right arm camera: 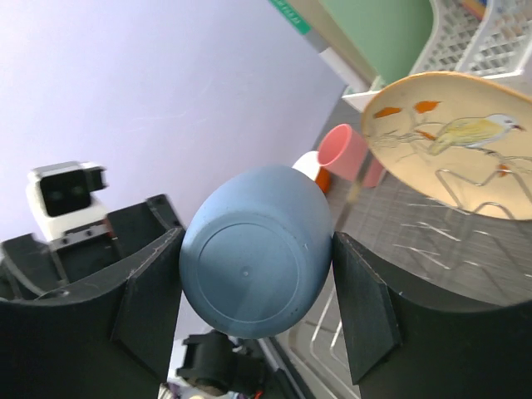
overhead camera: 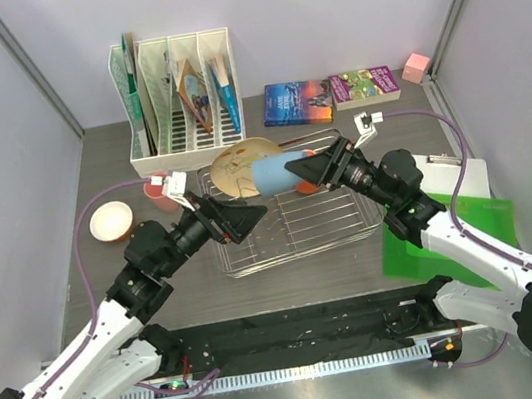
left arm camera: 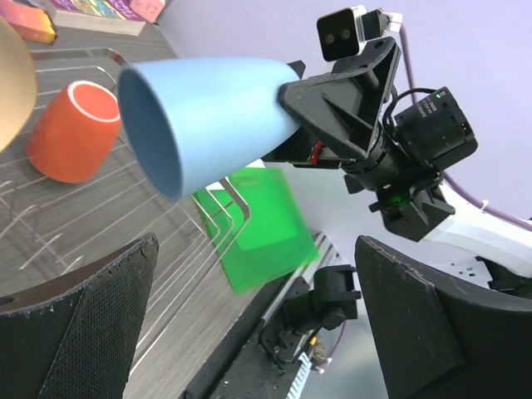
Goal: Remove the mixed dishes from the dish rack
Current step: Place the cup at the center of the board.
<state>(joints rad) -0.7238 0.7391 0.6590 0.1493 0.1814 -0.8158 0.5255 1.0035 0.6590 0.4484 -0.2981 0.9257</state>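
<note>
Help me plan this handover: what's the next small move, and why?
Probably ease the left end effector forward around the mouth of the grey-blue cup: the right end effector holds its base above the dish rack, mouth facing the left's open jaws.

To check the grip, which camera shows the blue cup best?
Right wrist: the right gripper pinches the blue cup, base toward camera. Left wrist shows its open mouth; top view shows it small, above the dish rack.

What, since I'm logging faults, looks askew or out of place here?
Nothing looks spilled or broken. The blue cup is held sideways in the air by the right fingers over the rack, the mug seems to lie on its side in it, and the plate leans tilted at its back.
</note>
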